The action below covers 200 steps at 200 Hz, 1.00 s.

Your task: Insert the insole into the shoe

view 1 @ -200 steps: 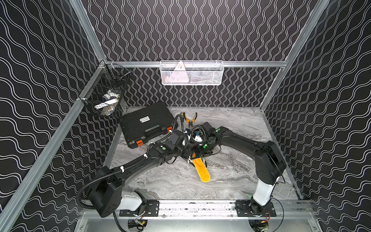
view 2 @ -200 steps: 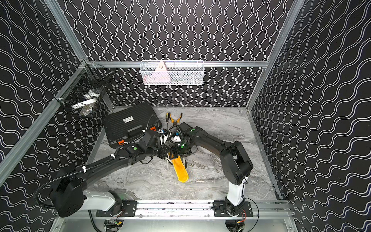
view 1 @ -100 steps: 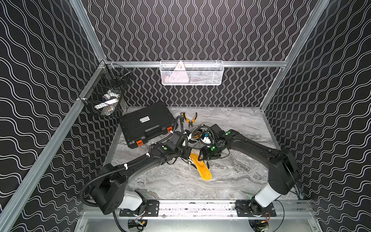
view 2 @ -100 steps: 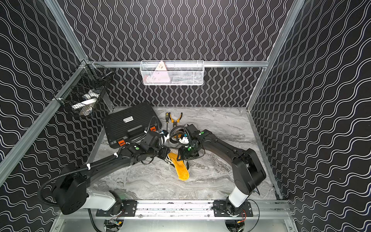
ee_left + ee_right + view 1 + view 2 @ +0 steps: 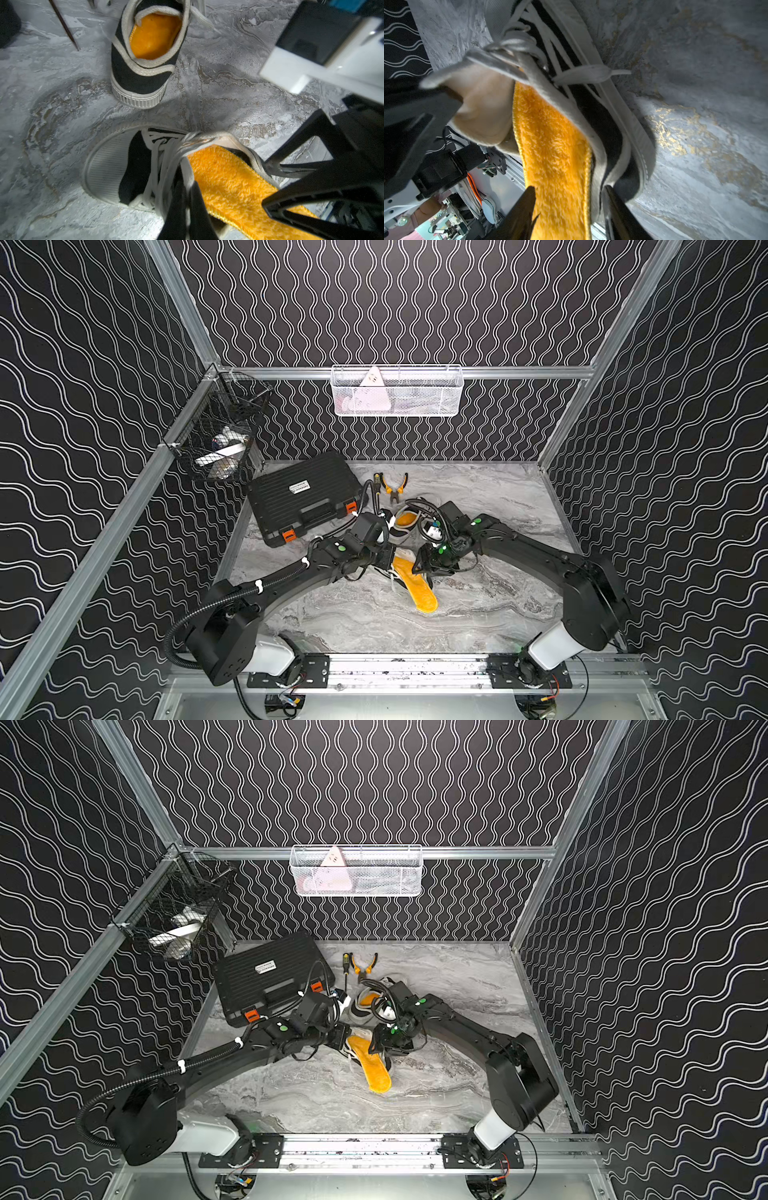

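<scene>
Two shoes show in my left wrist view. The shoe under my claw lies on the marble table, and my left claw is pinched tight on its white rim beside the laces. The orange insole slants out of the opening. My right claw straddles the insole and the shoe's side wall, with one finger over the fleece and one outside the rim. A second shoe, with its own orange insole inside, stands apart from the first.

In my right wrist view the insole's front end disappears under the laces, and the rest runs out between my right fingers. They stand apart, and I cannot tell whether they press.

In both top views the shoe sits mid-table between my arms. The insole's free end reaches toward the near edge, the second shoe is just beyond, and a black tool case lies at far left.
</scene>
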Available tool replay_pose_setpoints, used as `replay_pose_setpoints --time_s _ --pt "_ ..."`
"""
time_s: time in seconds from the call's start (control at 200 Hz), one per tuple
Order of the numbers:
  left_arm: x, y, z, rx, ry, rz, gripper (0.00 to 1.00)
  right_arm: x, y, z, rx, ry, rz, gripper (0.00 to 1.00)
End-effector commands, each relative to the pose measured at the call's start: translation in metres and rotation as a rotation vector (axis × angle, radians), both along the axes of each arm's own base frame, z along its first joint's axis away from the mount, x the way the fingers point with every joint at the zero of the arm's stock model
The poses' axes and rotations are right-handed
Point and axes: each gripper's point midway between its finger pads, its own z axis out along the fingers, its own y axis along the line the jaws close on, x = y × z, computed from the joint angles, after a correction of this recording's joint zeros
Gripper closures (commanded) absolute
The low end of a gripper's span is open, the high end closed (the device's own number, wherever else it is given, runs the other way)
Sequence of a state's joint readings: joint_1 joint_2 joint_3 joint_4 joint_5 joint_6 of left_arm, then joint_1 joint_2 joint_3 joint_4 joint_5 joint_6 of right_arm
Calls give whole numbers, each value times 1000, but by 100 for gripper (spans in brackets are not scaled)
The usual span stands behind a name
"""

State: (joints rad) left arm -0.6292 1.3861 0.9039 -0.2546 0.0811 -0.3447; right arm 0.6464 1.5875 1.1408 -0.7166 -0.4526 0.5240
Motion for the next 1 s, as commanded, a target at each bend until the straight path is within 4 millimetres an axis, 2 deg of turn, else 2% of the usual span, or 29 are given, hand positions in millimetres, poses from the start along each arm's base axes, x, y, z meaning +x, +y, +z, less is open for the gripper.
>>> replay_pose_setpoints --time_s 0.0,0.065,0.18,0.31,0.425,0.53,0.761,0.996 --pt "9 2 10 -22 -48 51 100 -4 -10 4 -18 12 -96 44" --pt "10 2 10 -26 -49 55 100 -10 -11 6 -4 32 -106 44" --pt "10 2 9 -30 -50 60 100 -21 -18 -2 -14 77 -143 44" --pt "11 3 7 -29 -52 66 100 -30 -8 -10 57 133 -194 44" --pt "11 2 7 -33 -55 64 100 -29 1 -14 113 153 -243 45" --pt "11 2 8 -38 -55 64 100 -25 7 -9 168 155 -296 47" --pt "8 1 10 -31 -60 37 100 -19 16 -1 202 156 -282 59" --pt "9 0 16 -40 -76 35 100 -16 20 -5 184 161 -259 72"
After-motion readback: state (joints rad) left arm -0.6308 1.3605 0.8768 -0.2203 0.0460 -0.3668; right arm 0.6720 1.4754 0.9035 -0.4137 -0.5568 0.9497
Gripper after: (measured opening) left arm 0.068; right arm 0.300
